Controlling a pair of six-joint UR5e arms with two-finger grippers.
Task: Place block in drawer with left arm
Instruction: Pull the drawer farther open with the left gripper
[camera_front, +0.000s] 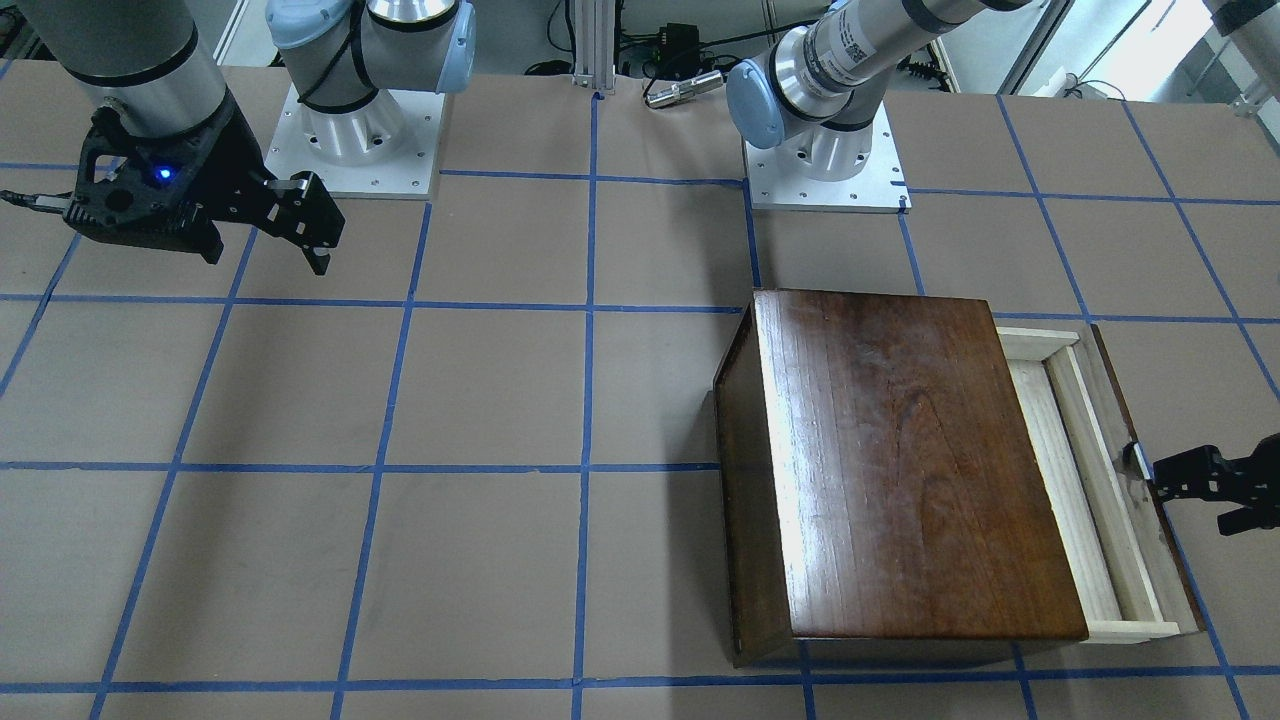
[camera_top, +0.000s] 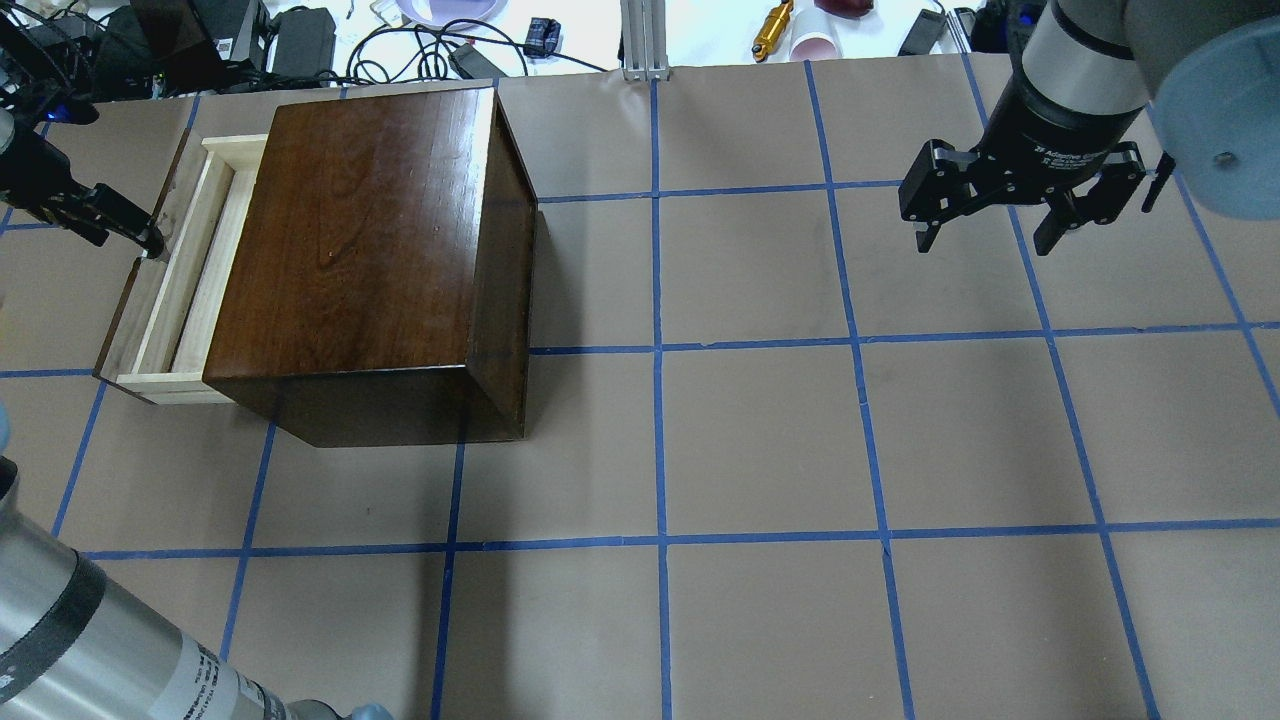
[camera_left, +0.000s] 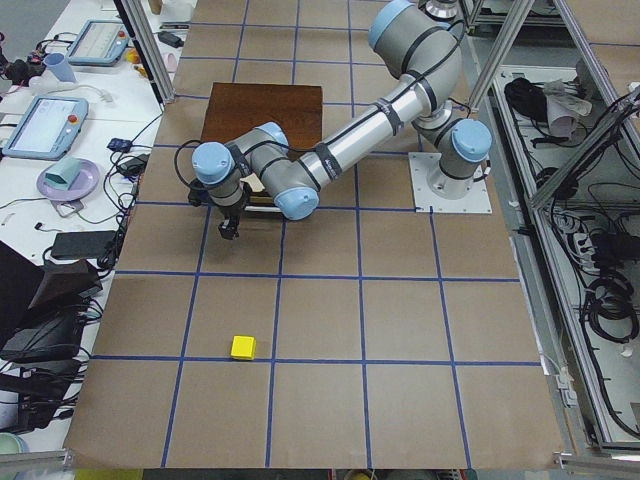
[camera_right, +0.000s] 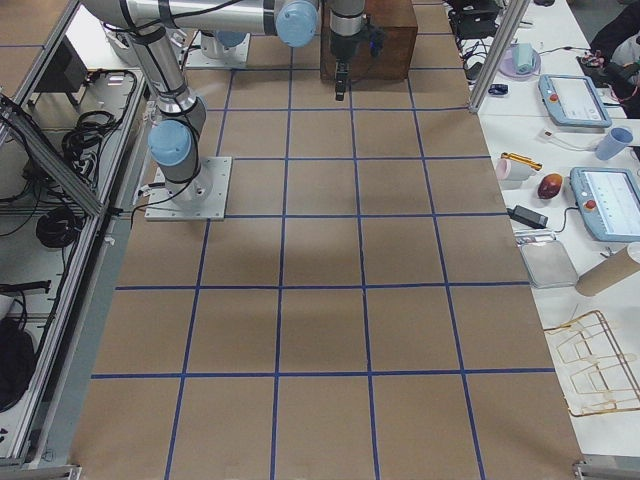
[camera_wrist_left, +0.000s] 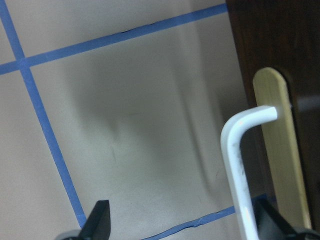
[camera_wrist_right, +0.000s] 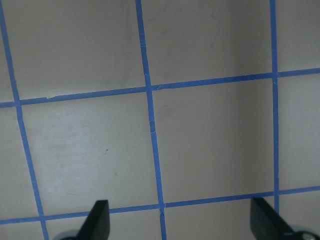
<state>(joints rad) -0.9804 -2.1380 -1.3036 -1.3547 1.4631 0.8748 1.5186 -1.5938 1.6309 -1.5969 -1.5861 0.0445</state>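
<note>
Block on table, well apart from left pincer, jaws wide, nr drawer front

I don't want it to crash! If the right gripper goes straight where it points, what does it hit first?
Probably the table. The right gripper points downward, and its wrist view shows only that brown surface with blue tape lines ahead.
</note>
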